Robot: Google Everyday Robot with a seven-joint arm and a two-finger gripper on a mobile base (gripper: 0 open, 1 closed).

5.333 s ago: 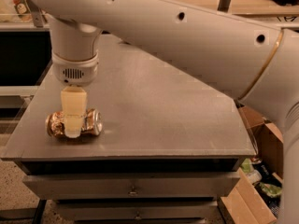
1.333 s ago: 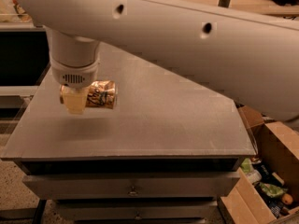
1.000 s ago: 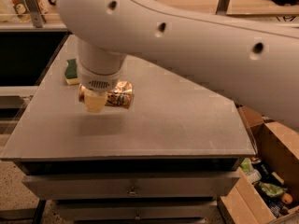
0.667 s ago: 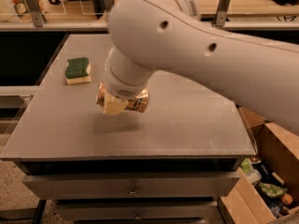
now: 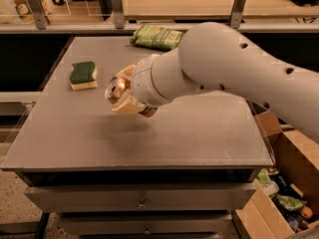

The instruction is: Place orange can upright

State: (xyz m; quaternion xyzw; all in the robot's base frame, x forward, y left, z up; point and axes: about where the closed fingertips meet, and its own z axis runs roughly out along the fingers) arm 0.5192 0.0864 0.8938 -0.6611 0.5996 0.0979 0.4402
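Note:
The orange can [image 5: 116, 90] is held in the air above the middle of the grey table [image 5: 199, 133]. It lies on its side, with its silver end and pull tab facing left towards the camera. My gripper [image 5: 124, 91] is shut on the can, with cream fingers above and below it. The big white arm reaches in from the right and hides most of the can's body. The can's shadow falls on the tabletop below.
A green and yellow sponge [image 5: 82, 75] lies at the left back of the table. A green snack bag [image 5: 156, 36] lies at the far edge. A cardboard box [image 5: 284, 183] with rubbish stands on the floor at the right. Drawers sit under the tabletop.
The can was lifted off the left front of the table and carried right to the middle. The wrist has turned, so the can's end now faces left.

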